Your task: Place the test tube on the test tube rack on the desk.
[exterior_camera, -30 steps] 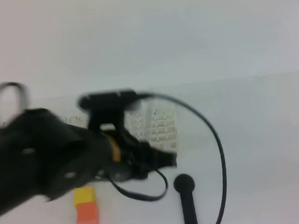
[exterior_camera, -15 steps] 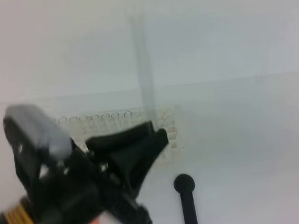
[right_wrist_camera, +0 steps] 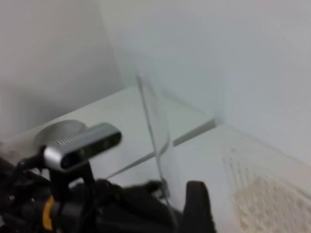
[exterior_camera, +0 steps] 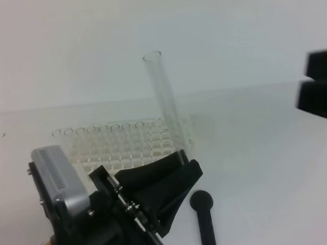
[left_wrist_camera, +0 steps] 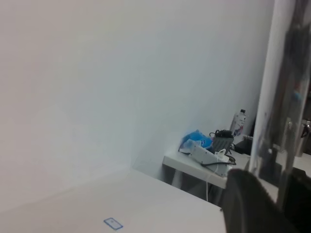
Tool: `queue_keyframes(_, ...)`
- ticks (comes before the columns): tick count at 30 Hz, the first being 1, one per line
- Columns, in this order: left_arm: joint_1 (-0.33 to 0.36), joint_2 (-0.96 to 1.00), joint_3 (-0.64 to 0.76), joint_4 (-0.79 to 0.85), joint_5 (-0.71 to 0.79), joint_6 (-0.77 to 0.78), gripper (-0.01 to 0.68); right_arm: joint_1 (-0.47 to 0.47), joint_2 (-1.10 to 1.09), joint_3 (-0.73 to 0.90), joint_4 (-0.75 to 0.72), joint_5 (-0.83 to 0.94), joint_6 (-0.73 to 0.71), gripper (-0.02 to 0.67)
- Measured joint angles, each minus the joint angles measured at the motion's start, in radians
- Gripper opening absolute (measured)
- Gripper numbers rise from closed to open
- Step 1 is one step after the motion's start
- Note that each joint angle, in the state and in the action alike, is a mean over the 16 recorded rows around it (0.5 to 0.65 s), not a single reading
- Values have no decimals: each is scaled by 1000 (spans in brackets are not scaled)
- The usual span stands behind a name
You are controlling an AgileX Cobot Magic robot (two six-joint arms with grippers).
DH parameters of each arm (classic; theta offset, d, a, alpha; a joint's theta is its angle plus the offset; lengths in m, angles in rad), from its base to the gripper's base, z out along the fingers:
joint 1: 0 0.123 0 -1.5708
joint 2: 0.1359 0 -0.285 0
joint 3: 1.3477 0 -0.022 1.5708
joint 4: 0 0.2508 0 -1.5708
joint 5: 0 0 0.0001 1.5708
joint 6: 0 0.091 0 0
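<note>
Left pincer (exterior_camera: 180, 160) lower now — test tube (exterior_camera: 162, 91) exposed

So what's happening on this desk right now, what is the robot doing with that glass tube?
The left hand is shut on the lower end of the test tube, holding it nearly upright, leaning a little left at the top, over the near right part of the white rack on the desk. Whether its bottom is already in a hole is hidden behind the hand. The right hand sits off at the right edge, holding nothing. A black rod lies in front of the rack.
</note>
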Motion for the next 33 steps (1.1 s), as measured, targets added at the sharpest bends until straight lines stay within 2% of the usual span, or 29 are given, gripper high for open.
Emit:
queue_keyframes(9,0,54,0,15,-49,32,-1,274,218,-182,24,-175,-100,514)
queue_keyframes(15,0,57,0,15,-36,46,-1,394,323,-262,30,-251,-134,515)
queue_keyframes(25,0,57,0,9,-16,50,-1,447,389,-318,30,-255,-133,507)
queue_keyframes(33,0,57,0,-4,-16,50,-1,452,392,-322,18,-228,-120,433)
